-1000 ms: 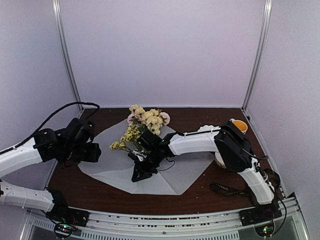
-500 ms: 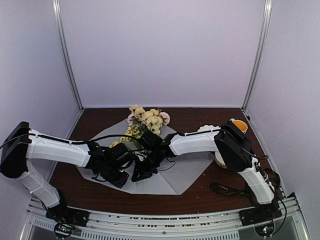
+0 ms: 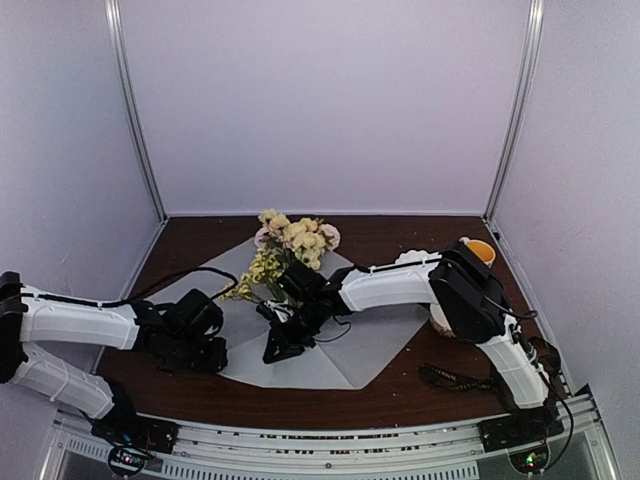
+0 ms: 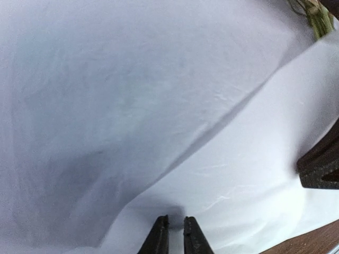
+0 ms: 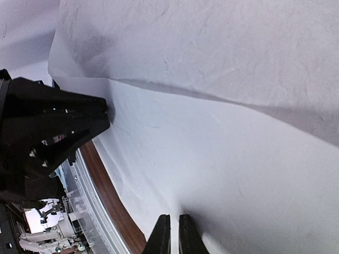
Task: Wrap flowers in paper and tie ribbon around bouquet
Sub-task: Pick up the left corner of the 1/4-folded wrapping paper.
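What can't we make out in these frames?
Top view: stem ends of the flowers hidden under the right claw.
Top view: ribbon too small to read lettering.
Top view: cup half hidden behind the right arm.
Left wrist: left claw cut off by the bottom edge, so its still part-open fingers show only in part.

The top view looks down from behind the desk's [image 3: 400, 398] near edge toward its far edge; both wrist views sit close over the paper [image 3: 345, 352], shared by all.
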Robot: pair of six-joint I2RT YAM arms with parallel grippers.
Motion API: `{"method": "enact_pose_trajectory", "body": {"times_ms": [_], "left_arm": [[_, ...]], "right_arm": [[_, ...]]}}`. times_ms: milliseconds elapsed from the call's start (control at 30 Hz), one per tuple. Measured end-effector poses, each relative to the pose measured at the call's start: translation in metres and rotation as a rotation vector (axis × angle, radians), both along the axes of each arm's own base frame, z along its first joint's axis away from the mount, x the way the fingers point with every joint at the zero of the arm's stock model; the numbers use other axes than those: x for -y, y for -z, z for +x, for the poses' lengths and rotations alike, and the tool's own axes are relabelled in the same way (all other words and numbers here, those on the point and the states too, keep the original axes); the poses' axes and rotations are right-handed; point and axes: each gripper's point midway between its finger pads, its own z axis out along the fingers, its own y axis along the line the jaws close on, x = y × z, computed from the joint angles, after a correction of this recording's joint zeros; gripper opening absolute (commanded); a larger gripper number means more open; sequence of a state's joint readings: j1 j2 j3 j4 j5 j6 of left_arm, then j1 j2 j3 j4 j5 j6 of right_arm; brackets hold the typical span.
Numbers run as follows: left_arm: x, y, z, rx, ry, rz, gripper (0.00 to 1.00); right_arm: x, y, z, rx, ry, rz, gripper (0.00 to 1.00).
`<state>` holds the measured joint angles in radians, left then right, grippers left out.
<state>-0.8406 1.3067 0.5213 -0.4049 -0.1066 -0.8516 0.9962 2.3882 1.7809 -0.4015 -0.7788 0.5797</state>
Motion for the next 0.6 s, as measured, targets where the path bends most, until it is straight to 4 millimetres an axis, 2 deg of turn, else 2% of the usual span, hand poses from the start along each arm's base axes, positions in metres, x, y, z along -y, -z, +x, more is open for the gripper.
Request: {"method": "enact_pose_trajectory", "body": {"times_ms": [133,233,367,600], "left_arm": [[-0.02,-0.001,0.005,-0.016,-0.124,-0.051,0.22],[-0.029,-0.002,0.006,-0.027,-0.2,-0.066,0.18],[-0.042,-0.004,0.002,-0.048,-0.312,-0.053,0.19],[-0.089,-0.009,-0.034,-0.095,-0.531,0.079,0.23]], "right_arm": [[0.0,0.0,0.0,0.002,0.0,0.002,0.09],[0.0,0.0,0.0,0.004,-0.001,0.006,0.09],[0.0,0.0,0.0,0.009,-0.001,0.007,0.09],[0.0,0.0,0.0,0.013,-0.005,0.011,0.09]]}}
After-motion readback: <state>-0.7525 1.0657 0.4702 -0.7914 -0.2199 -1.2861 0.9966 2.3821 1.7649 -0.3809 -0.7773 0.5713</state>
